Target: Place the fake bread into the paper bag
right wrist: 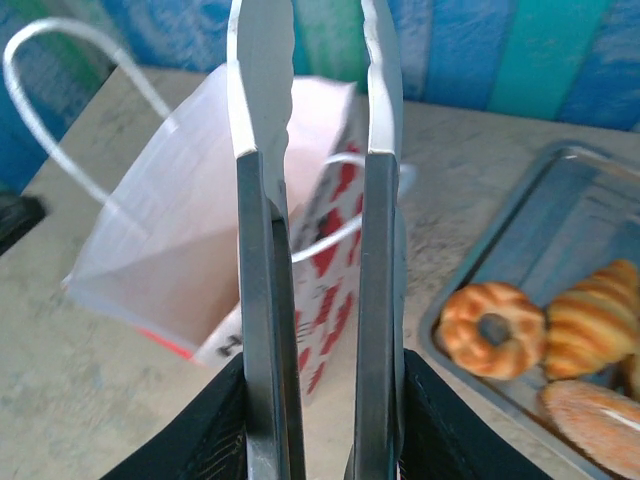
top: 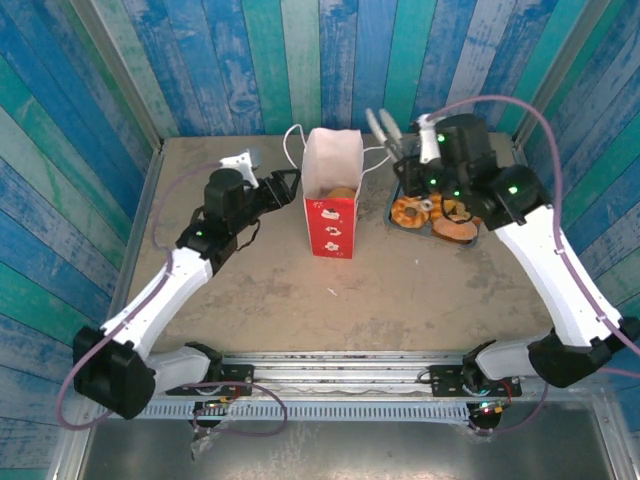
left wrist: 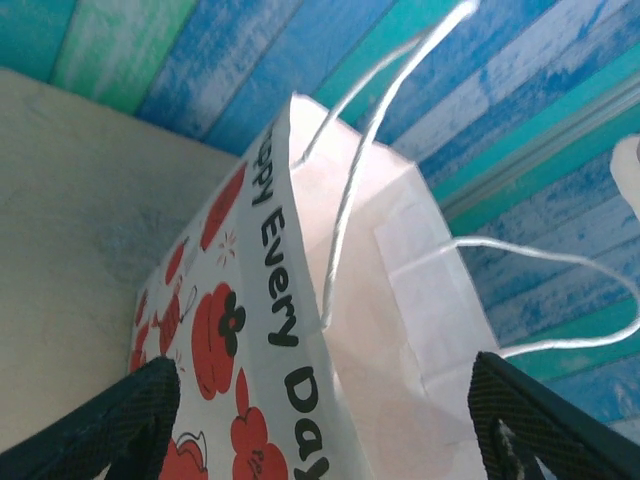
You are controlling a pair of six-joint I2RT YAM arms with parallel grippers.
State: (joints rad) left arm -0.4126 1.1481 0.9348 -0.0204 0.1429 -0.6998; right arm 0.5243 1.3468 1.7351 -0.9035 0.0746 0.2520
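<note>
Steel tongs [right wrist: 262, 200] in the right gripper [right wrist: 320, 410] point at the paper bag [right wrist: 190, 260].

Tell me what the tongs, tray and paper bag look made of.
The tongs: bare metal, probably steel, brushed grey sheen. The tray: likewise metal, dull silver, reflective. The paper bag: matte paper, creased folds, red print; handles look like twisted cord.

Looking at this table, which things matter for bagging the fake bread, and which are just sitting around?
For the job: tall white-and-red paper bag; golden-brown toy pastries; thin silver metal tongs, clamped in the right gripper.
Just around: flat silver tray under the pastries; blue-green plank wall.
</note>
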